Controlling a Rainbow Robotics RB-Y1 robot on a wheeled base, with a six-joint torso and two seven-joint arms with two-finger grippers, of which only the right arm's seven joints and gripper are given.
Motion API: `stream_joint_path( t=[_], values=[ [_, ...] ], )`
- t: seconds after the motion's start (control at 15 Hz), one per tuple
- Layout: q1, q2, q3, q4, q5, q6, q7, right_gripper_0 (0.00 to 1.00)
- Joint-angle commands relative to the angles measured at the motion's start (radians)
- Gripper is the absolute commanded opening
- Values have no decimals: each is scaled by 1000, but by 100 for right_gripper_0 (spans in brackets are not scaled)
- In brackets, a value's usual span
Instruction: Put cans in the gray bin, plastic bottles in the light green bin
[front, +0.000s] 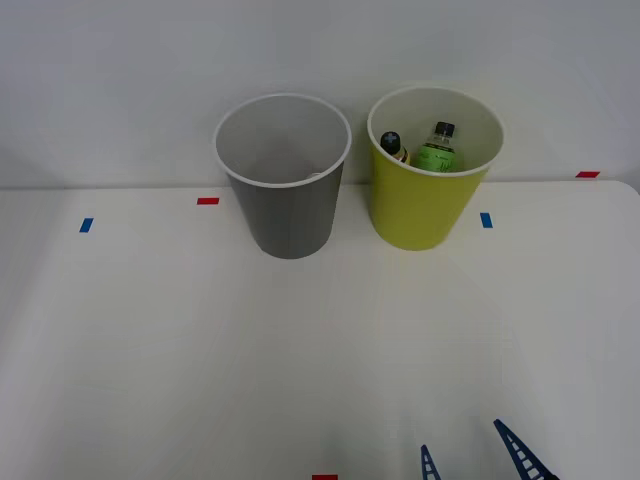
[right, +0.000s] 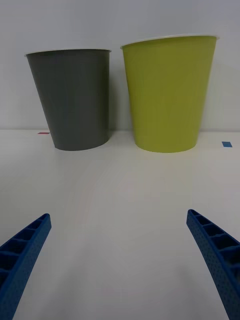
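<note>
White wall behind, white desk (front: 180, 350) in front, with small blue and red tape marks dotted along its far edge and one red mark at the near edge.

Going left to right along the far edge: the gray bin (front: 288, 205) stands upright, its pale inside showing nothing I can be sure of from where I stand — any can in it would be hidden low down. Just beside it, not quite touching, stands the light green bin (front: 425, 200), also upright. Inside it are the plastic bottles (front: 437, 148): the yellow one leaning against the wall nearest the gray bin, the clear one with the green label next to it, both dark caps up.

Further right and at the near edge, the right gripper (front: 472, 452) hangs low over the desk, well apart from both bins. Its blue ribbed fingers (right: 215, 250) are spread wide with nothing between them — released, holding no object.

No can or bottle lies loose on the desk, so the sorting looks finished, or nearly so. The step in hand is probably a retreat or a wait, and doing it well means keeping the spread fingers clear of the bins, since both look light and easily tipped.
</note>
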Motion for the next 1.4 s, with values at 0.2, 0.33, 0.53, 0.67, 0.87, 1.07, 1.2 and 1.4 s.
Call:
stream_joint_path(
  t=[0.2,0.33,0.53,0.67,0.87,1.07,1.2,1.4],
  values=[
    [0,0,0,0,0,0,0,94],
    [0,0,0,0,0,0,0,93],
    [0,0,0,0,0,0,0,93],
    [0,0,0,0,0,0,0,93],
    [0,0,0,0,0,0,0,94],
    [0,0,0,0,0,0,0,93],
    [0,0,0,0,0,0,0,93],
    [0,0,0,0,0,0,0,93]
  ],
)
